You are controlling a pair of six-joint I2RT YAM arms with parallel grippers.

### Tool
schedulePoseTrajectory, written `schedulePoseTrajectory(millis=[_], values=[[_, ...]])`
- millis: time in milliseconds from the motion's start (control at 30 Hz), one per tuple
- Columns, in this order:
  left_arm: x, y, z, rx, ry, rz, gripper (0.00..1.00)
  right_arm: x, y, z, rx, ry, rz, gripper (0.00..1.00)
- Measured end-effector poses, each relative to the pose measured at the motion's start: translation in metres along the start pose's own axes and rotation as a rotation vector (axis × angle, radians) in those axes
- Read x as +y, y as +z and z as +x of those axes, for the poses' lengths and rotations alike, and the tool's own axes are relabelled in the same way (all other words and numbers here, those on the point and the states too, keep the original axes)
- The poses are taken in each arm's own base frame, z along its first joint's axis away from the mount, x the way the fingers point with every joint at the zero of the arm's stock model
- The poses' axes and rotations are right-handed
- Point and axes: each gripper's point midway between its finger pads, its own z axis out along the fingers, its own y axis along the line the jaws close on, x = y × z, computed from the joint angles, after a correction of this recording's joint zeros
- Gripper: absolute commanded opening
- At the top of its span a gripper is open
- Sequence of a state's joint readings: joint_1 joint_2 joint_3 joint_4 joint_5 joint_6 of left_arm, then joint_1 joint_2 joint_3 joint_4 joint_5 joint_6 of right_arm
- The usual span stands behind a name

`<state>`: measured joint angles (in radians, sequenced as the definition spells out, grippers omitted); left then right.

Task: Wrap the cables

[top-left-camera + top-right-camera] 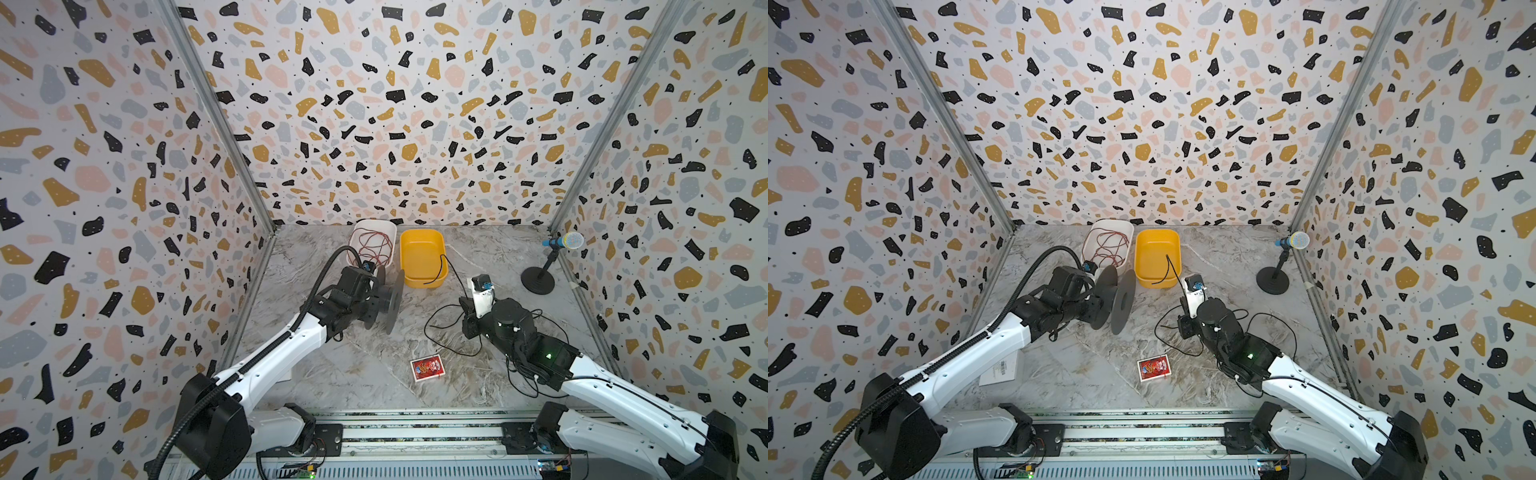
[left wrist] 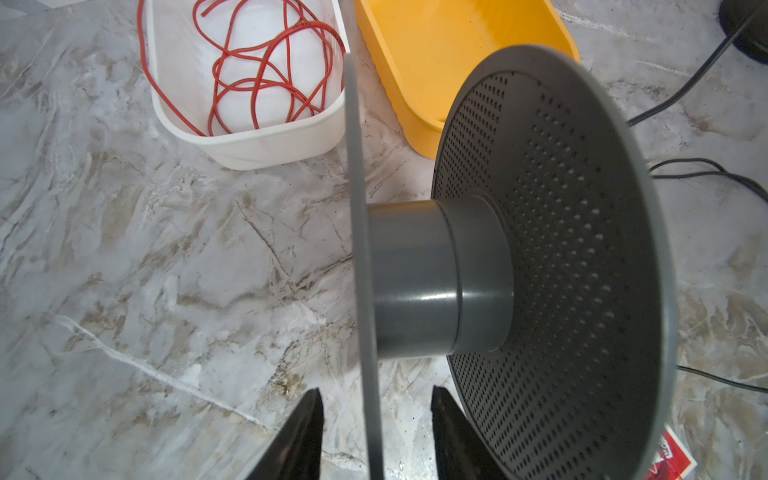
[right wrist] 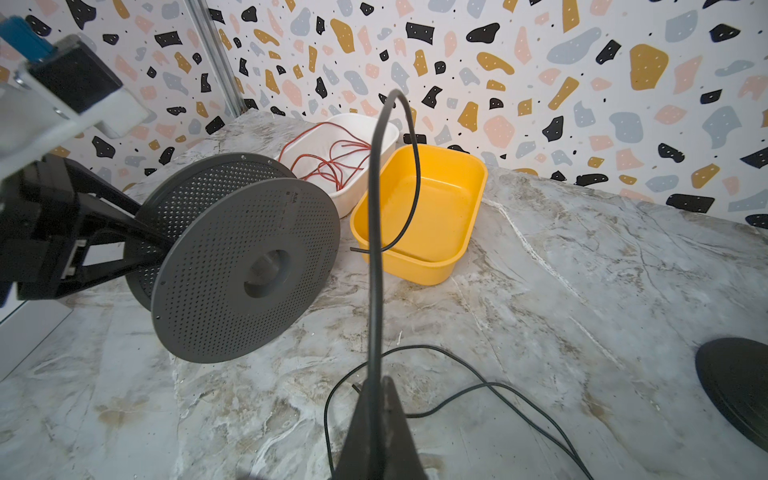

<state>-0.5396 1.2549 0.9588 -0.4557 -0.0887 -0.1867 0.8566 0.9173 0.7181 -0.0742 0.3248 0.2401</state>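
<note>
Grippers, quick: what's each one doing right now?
Left gripper: open, straddling a flange of the gray spool.
Right gripper: shut on the black cable.

**Free room**
- Bare marble tabletop (image 1: 332,374) at front left, before the grey perforated spool (image 1: 384,301).
- A lane between the spool and the right arm, running from the red card pack (image 1: 427,368) up to the yellow tub (image 3: 415,268).
- Open tabletop between the yellow tub and the microphone stand (image 1: 538,282).

**Obstacles**
- Spool, tilted. The left gripper (image 2: 376,388) straddles its near flange, jaws clear of it on either side.
- White tub (image 2: 266,145), just beside the yellow tub at the back wall.
- Black cord (image 3: 372,208), arching up from the clamped right gripper (image 3: 380,382), its end at the yellow tub's front. Slack loops lie on the tabletop around that gripper.
</note>
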Motion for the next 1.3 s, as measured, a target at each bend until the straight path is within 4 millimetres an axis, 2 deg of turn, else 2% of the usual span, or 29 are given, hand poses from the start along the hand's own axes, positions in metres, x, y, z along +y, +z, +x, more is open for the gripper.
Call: schedulePoseTrajectory(millis=[233, 700, 1033, 1133, 1200, 1300], values=[[0.002, -0.006, -0.014, -0.035, 0.004, -0.014, 0.6, 0.002, 0.0, 0.0, 0.001, -0.003, -0.009, 0.0], [0.009, 0.002, -0.011, -0.003, 0.0, -0.063, 0.6, 0.003, 0.0, 0.0, 0.003, -0.006, -0.018, 0.0], [0.019, 0.006, -0.02, 0.01, -0.003, -0.132, 0.6, 0.003, 0.0, 0.001, 0.003, -0.01, -0.02, 0.0], [0.018, 0.003, -0.022, 0.009, -0.002, -0.13, 0.65, 0.004, 0.0, 0.001, 0.004, -0.022, -0.026, 0.0], [0.015, -0.001, -0.025, -0.004, 0.005, -0.108, 0.72, 0.007, 0.0, 0.001, 0.007, -0.034, -0.038, 0.0], [0.006, -0.017, -0.034, -0.052, 0.019, -0.047, 0.8, 0.012, -0.002, 0.0, 0.018, -0.069, -0.072, 0.0]])
